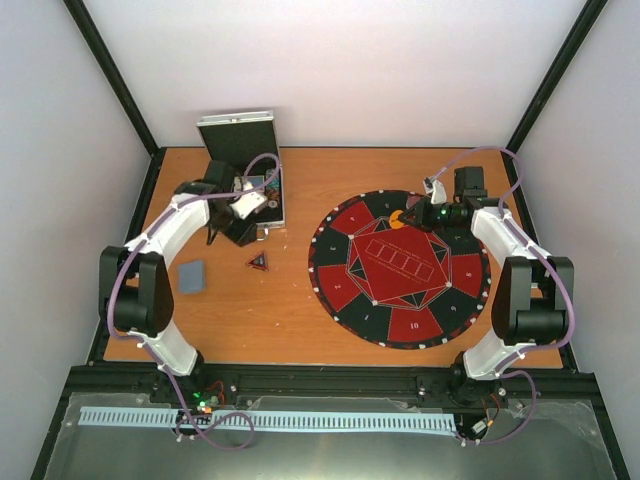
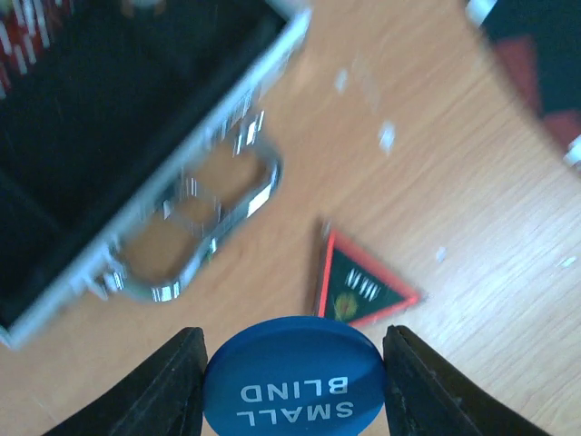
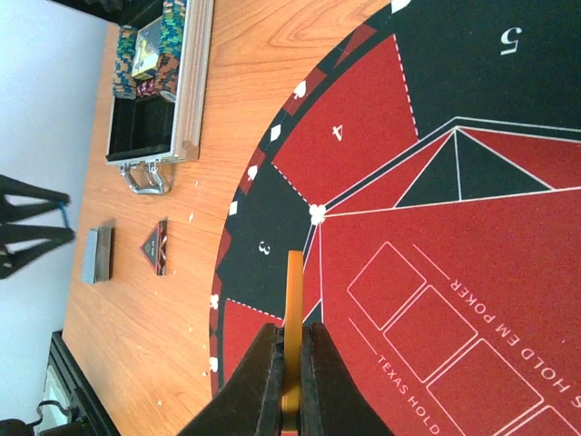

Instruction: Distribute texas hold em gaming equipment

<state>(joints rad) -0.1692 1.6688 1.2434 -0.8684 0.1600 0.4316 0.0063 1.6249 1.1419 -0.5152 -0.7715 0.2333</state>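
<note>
Table (image 1: 270, 325); wrist alone shows blue disc (image 2: 290, 381).

Case (image 1: 235, 135) behind card deck (image 1: 192, 276); triangle tile (image 1: 258, 261) between deck and mat (image 1: 400, 322).

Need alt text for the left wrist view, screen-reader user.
The left gripper grips a blue disc marked SMALL BLIND between its black fingers, low in the frame. Beyond it on the wooden table lie a red-edged triangular piece and, blurred at upper left, a silver-framed case with a metal handle.
</note>
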